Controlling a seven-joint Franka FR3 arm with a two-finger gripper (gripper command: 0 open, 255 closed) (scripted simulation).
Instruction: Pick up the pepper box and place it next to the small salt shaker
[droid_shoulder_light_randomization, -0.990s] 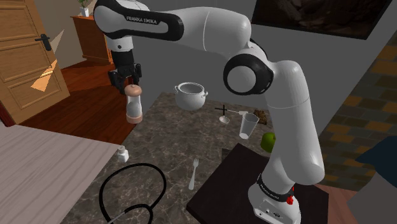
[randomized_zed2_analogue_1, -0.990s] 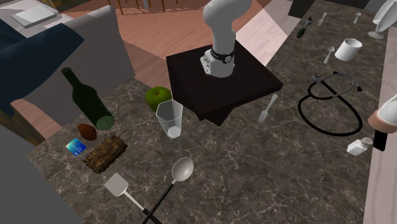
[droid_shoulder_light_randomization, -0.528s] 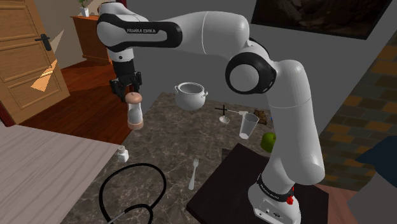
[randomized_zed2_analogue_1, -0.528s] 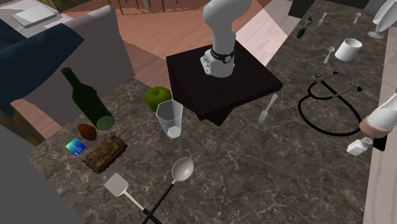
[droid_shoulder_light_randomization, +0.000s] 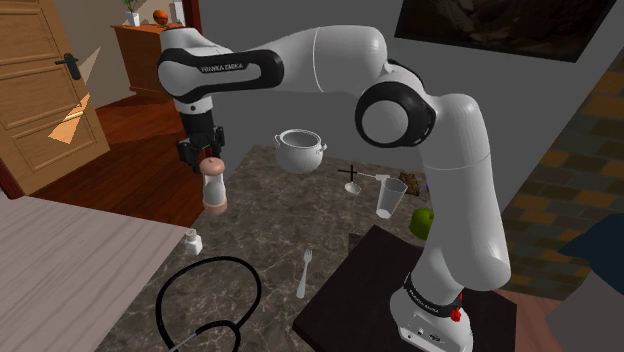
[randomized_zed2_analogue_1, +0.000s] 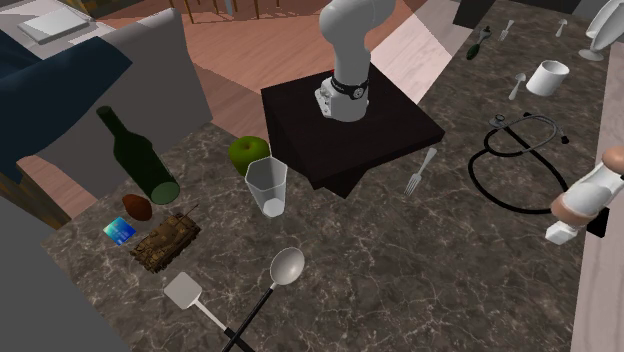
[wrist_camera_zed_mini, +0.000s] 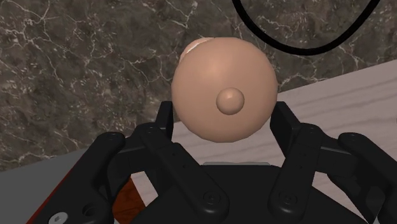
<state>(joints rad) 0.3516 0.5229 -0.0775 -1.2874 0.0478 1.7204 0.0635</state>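
Two-fingered pincer (droid_shoulder_light_randomization: 205, 157) clamped on rounded cap of pepper box (droid_shoulder_light_randomization: 213, 188); top grip leaves base free for set-down. Box hangs clear of desk (droid_shoulder_light_randomization: 265, 225), above and near small salt shaker (droid_shoulder_light_randomization: 193, 240). Judged: lowering beside shaker comes next; black looped cable (droid_shoulder_light_randomization: 205, 295) lies near.

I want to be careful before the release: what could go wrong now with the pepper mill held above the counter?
The gripper clasps the pepper mill only at its rounded cap, so it might slip or swing.
The small salt shaker stands close below, near the edge of the marble counter; a careless descent could knock it off.
The stethoscope lies nearby; landing on it might tip the mill.
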